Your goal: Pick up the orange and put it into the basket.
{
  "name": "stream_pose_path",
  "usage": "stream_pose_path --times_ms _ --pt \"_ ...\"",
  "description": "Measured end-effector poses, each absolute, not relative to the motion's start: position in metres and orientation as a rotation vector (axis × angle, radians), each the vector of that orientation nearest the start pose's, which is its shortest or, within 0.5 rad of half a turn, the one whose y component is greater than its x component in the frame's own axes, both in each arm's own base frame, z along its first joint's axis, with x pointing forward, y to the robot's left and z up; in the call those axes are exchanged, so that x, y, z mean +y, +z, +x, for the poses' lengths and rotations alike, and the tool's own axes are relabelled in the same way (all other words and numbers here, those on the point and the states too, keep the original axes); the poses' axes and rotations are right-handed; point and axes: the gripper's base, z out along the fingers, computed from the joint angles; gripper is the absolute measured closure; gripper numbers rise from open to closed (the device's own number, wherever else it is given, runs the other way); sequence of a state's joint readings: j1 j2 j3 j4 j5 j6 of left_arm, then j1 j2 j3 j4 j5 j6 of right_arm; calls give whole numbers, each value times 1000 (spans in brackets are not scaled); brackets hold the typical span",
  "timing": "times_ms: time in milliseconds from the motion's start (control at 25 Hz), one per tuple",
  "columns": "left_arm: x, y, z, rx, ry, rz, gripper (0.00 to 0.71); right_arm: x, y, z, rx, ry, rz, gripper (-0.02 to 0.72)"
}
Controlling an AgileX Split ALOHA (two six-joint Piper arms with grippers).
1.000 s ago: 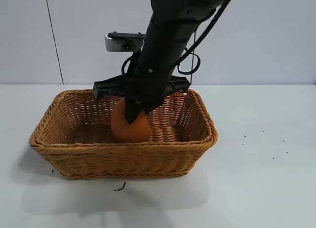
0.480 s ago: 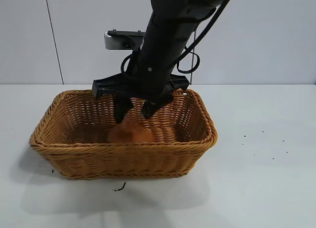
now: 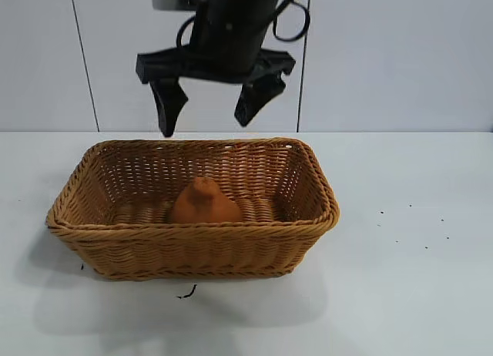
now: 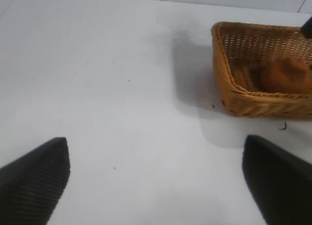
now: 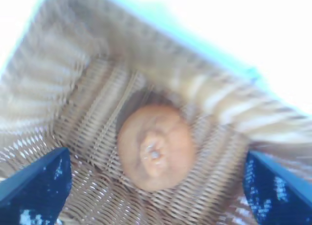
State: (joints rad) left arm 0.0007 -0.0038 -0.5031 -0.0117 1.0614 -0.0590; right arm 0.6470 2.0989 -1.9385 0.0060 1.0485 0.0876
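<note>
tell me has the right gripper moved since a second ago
Yes. The right gripper has risen from inside the basket to above its rim, open, leaving the orange on the basket floor.

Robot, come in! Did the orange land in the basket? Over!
Right tool open, above basket. Orange resting inside. Left tool open, parked aside. Nothing blocking.

The exterior camera faces the basket (image 3: 192, 209) level across the counter (image 3: 400, 294), the left wrist camera sees it from afar, and the right wrist camera looks closely down into it.
</note>
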Motion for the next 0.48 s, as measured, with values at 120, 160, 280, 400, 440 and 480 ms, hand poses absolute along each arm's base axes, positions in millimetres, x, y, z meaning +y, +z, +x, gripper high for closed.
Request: stream_pose_path --times_ms 120,160,280,400,440,480 --pt "-1 278 -6 2038 -51 -60 18 275 289 378 2596 227 -719 13" --pt "-1 278 -6 2038 -51 -60 18 266 301 382 2598 208 -695 13" --pt "-1 278 -6 2038 -51 -60 18 239 314 398 2602 159 -635 13" --pt "-1 278 -6 2038 -51 -60 18 197 315 420 2629 114 -511 13" --pt "-1 278 -6 2038 -51 -60 18 186 315 424 2635 102 -482 13" --pt "-1 278 -6 2038 -51 -60 18 175 315 429 2640 89 -454 13"
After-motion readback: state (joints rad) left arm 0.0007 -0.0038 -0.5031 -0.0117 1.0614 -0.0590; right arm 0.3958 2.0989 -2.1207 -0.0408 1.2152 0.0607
